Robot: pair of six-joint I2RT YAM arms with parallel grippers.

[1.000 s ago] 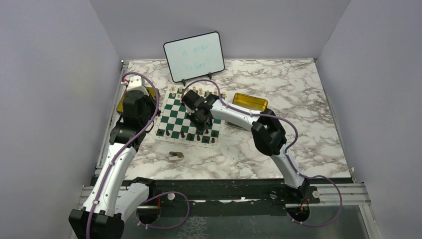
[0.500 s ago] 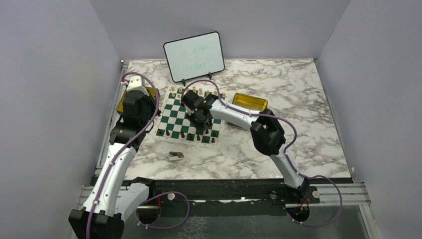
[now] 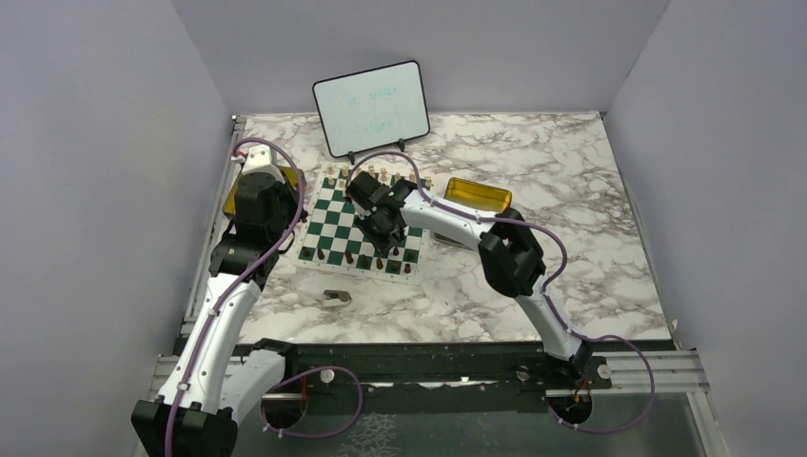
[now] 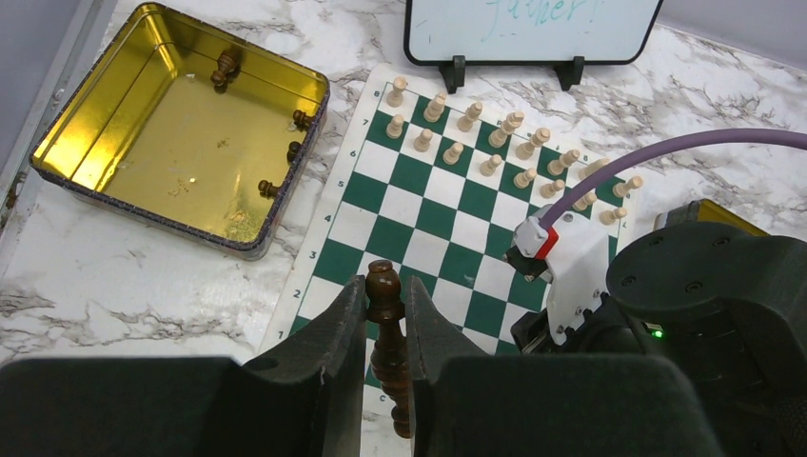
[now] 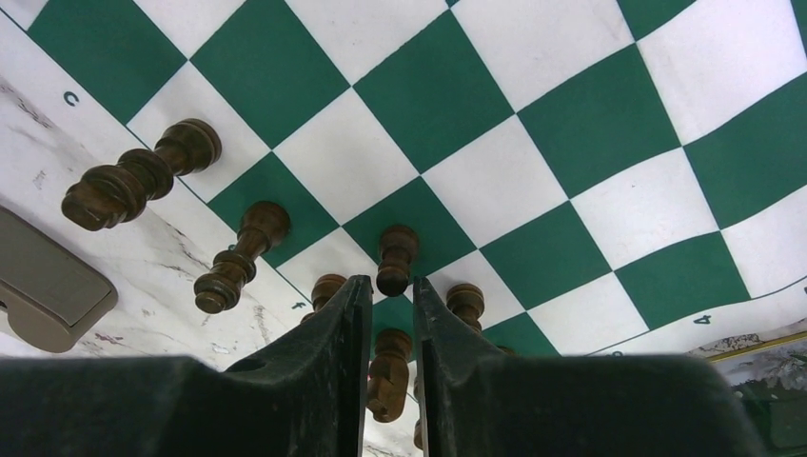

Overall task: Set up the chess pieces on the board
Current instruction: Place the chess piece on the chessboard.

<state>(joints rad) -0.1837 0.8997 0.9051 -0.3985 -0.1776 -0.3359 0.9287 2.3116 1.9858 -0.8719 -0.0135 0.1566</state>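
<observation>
Our left tool (image 4: pixel 385 303) pinches a dark brown chess piece (image 4: pixel 383 282) upright between its fingers, high up by the left edge of the green-and-white board (image 4: pixel 447 224). Our right tool (image 5: pixel 390 288) hangs low over the board's near rows, its fingers a narrow gap apart around a second dark piece (image 5: pixel 388 373); we cannot tell whether they grip it. Other dark pieces (image 5: pixel 243 257) stand close by. Light tan pieces (image 4: pixel 453 152) fill the two far rows. A gold tin (image 4: pixel 143 124) on the marble desk (image 4: pixel 114 286), just left of the board, holds a few dark ones.

Lab test cell: plain grey walls (image 3: pixel 95 143) around marble table (image 3: pixel 571 190).
</observation>
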